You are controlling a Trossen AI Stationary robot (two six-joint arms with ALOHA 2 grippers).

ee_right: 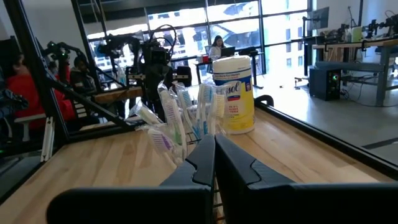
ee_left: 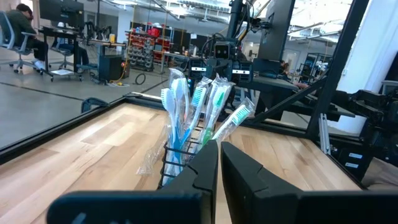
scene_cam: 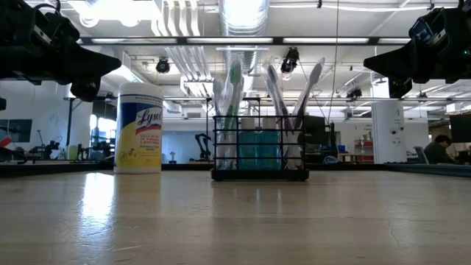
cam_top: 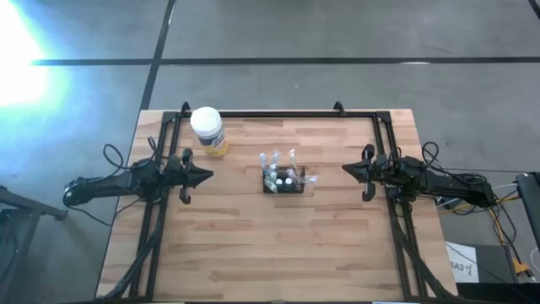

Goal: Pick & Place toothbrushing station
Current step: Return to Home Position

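On the table point(cam_top: 253, 253) the toothbrushing station point(cam_top: 283, 182) stands between my left gripper point(cam_top: 207, 176) and right gripper point(cam_top: 346, 169), both pressed together empty; a low inward swing could, I judge, topple it.

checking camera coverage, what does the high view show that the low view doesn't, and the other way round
Only the high view: the whole table outline, and both arms full length at its sides, the left hand and right hand pointing inward at the black mesh organizer, apart from it.
Only the low view: the toothbrushes standing upright with heads up, and the room's ceiling lights behind.
Both: the organizer with its toothbrushes, the canister beside it, and both hands holding nothing.
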